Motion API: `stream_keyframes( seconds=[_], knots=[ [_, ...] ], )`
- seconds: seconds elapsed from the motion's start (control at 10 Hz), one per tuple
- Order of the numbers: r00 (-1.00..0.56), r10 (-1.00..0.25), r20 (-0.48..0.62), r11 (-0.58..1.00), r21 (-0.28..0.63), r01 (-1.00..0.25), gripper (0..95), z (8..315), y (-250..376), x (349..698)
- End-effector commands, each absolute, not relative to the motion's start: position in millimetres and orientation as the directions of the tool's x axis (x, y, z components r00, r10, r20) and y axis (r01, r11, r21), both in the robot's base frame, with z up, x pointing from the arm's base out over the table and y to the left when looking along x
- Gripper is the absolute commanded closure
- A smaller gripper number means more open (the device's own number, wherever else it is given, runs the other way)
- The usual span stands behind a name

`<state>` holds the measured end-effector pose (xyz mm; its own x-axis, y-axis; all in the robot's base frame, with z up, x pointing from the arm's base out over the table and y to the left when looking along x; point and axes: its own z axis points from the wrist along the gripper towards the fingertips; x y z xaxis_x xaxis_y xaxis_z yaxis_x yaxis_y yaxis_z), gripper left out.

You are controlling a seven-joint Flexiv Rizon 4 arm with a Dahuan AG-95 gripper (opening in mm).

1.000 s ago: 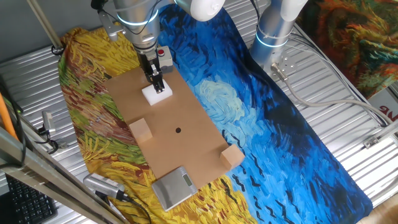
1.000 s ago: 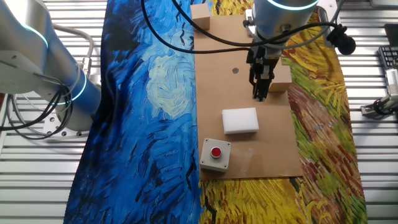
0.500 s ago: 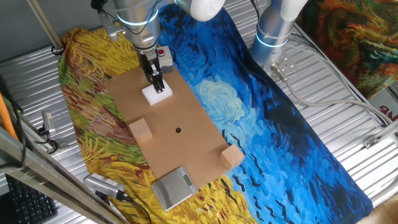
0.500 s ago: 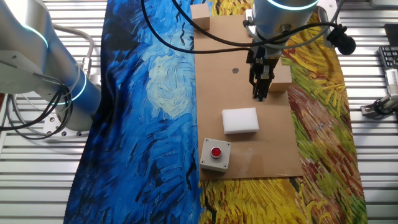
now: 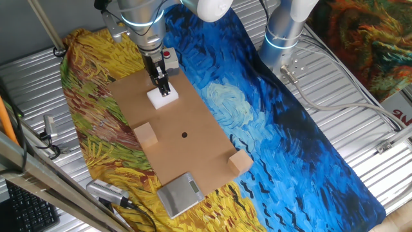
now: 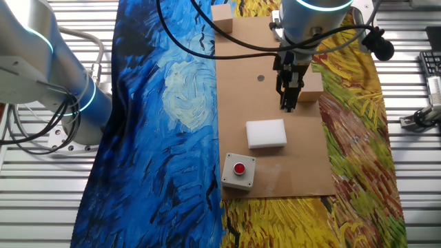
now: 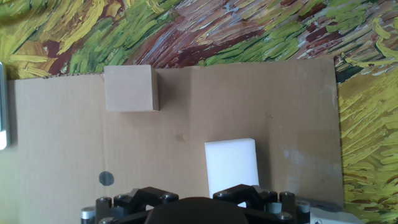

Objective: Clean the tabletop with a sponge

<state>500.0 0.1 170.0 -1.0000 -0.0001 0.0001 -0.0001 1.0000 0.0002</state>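
The tabletop is a long brown board (image 5: 168, 138) with a small dark dot, lying on the painted cloth. It also shows in the other fixed view (image 6: 272, 89) and the hand view (image 7: 68, 149). The sponge (image 5: 162, 97) is a white foam block lying flat near the board's far end; it also shows in the other fixed view (image 6: 267, 133) and the hand view (image 7: 231, 163). My gripper (image 5: 163, 87) hangs above the sponge without touching it, and it also shows in the other fixed view (image 6: 287, 103). In the hand view its jaws stand apart with nothing between them.
Two tan cubes (image 5: 146, 134) (image 5: 240, 161) sit on the board's long edges. A grey scale (image 5: 179, 193) lies at its near end. A box with a red button (image 6: 238, 171) sits at the far end, beside the sponge. A second arm's base (image 5: 283, 32) stands at the back.
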Motion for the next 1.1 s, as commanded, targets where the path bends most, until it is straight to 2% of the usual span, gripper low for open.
stream_keyframes(
  seconds=[0.1,0.2,1.1],
  knots=[
    [-1.000,0.000,0.000,1.000,0.000,0.000,0.0,170.0,0.0,500.0],
    [-0.998,0.043,-0.037,0.999,0.016,0.042,95.0,170.1,0.0,499.9],
    [-0.999,0.022,-0.036,1.000,0.019,0.021,95.0,171.1,0.4,499.6]
  ],
)
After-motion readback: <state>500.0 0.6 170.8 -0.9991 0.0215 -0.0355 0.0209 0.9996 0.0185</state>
